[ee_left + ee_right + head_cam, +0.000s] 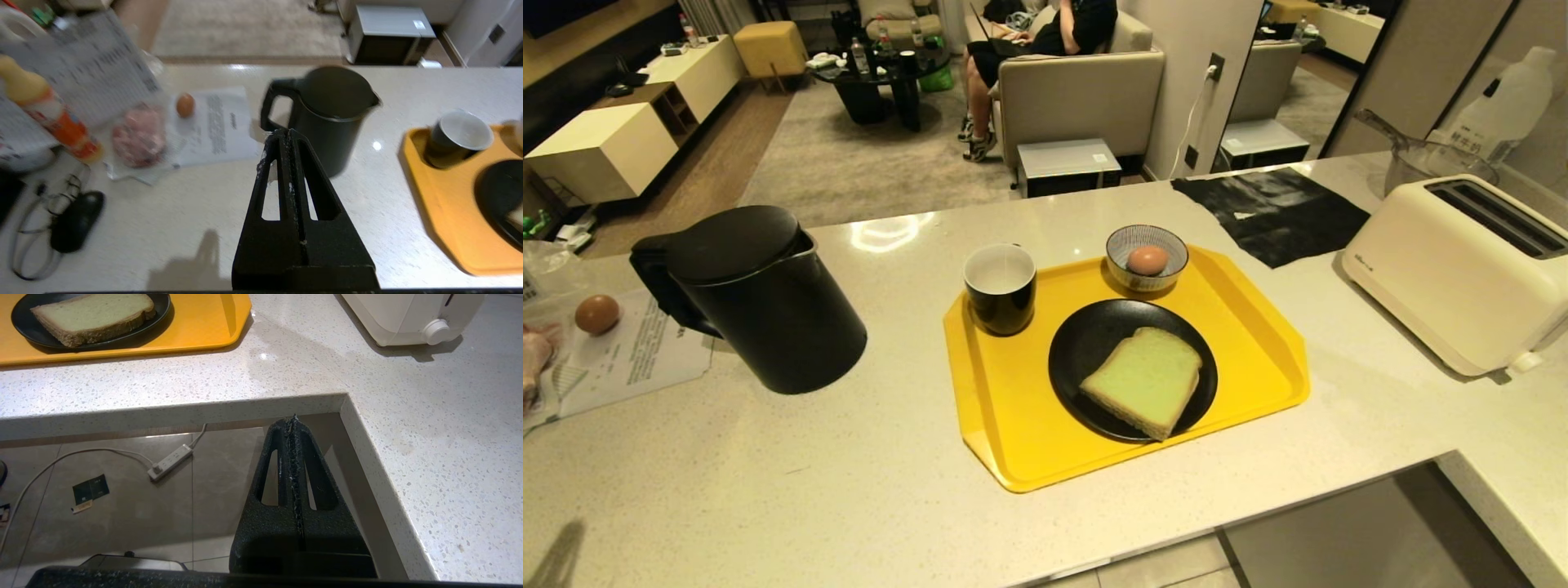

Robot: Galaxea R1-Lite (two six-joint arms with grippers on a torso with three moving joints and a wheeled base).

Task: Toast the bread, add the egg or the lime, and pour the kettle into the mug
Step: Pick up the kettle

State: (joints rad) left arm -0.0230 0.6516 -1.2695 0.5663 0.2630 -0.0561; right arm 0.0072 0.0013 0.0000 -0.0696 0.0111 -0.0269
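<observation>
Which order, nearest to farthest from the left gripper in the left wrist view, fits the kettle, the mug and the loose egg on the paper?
From the shut left gripper:
1. Kettle, directly ahead.
2. Egg, on the paper beyond the handle side.
3. Mug, on the yellow tray.

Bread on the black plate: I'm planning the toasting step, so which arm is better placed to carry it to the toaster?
Probably the right: its gripper hangs shut near the bread and toaster; the left gripper faces the kettle.
</observation>
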